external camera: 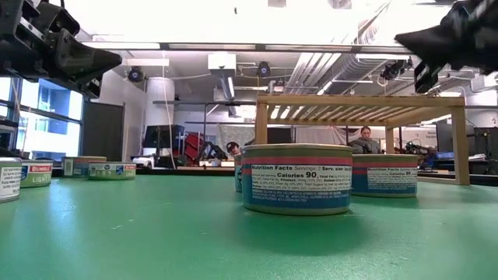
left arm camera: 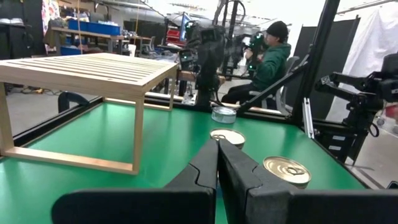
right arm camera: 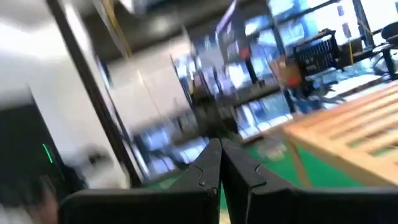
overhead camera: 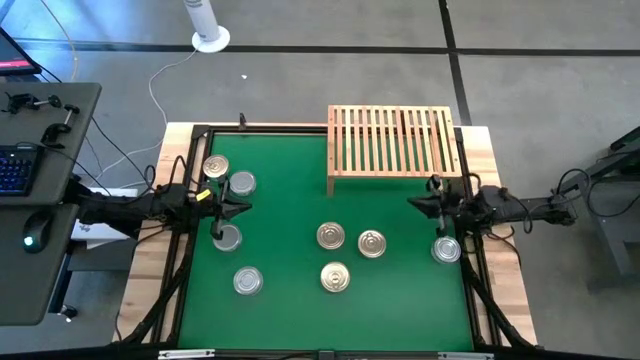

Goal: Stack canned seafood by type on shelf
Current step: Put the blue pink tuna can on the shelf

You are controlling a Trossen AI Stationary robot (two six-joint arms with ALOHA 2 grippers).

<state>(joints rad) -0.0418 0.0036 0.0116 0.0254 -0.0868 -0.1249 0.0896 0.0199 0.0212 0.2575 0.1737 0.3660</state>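
Several round tins lie lid-up on the green mat. Silver ones and one gold one sit at the left, and three gold ones are in the middle. One silver tin lies at the right. The slatted wooden shelf stands on its legs at the far right of the mat, with nothing on it. My left gripper hovers shut over the left edge, above the tins there. My right gripper hovers shut at the right edge, just near of the shelf.
A black frame rail and pale wooden boards border the mat. A desk with a keyboard and a mouse stands to the left. A person sits beyond the table.
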